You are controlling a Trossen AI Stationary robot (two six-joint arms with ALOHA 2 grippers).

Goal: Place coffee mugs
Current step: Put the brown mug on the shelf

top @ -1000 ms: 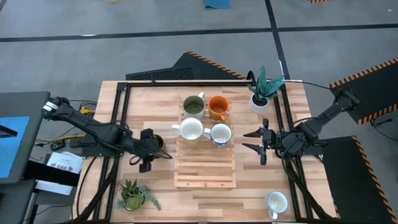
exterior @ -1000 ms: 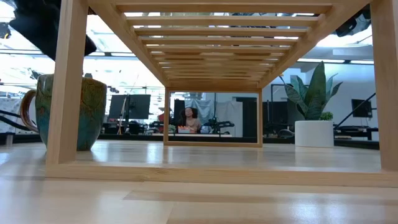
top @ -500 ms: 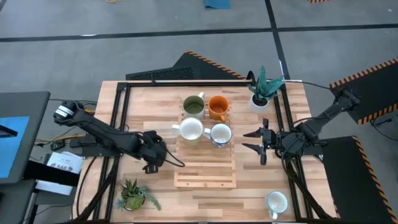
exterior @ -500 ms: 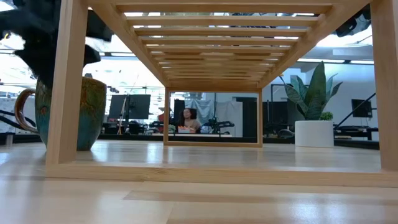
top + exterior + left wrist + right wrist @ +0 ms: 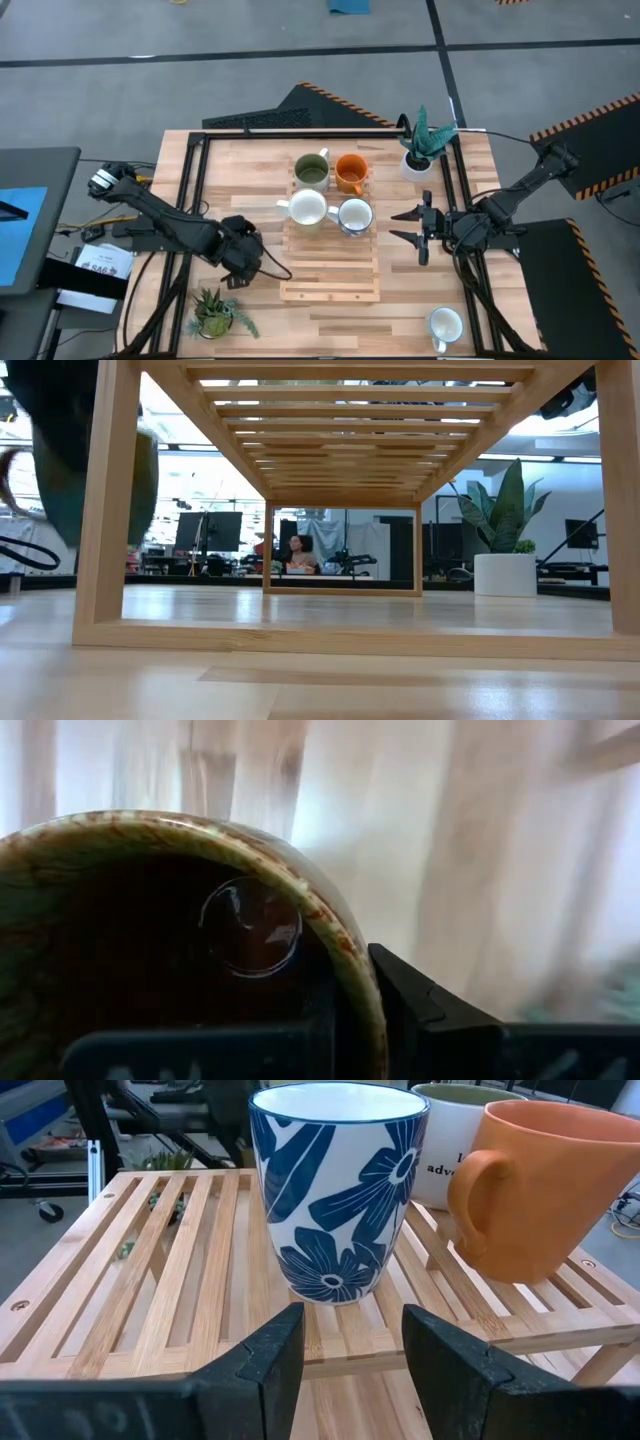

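The brown mug [image 5: 170,950] is pinched at its rim by the left gripper [image 5: 240,255], one finger [image 5: 420,1010] outside the wall and the other inside. It hangs clear of the table [image 5: 240,180], just off the rack's [image 5: 330,275] left edge; in the low view it shows as a dark blur [image 5: 90,470] above the tabletop, beside the rack's near leg.

Four mugs stand on the back half of the rack: the olive mug [image 5: 311,171] and orange mug [image 5: 350,172] in the far row, a white mug [image 5: 306,209] and the blue-flowered mug [image 5: 355,215] in front of them. The last white mug [image 5: 445,325] sits at the table's front right corner, well apart from the rack.

The right gripper [image 5: 412,227] waits just right of the rack, fingers spread, facing the flowered mug [image 5: 335,1190].

A white pot with a teal plant [image 5: 420,145] stands at the back right, and a spiky plant [image 5: 215,312] at the front left. A person [image 5: 297,553] sits in the room behind.
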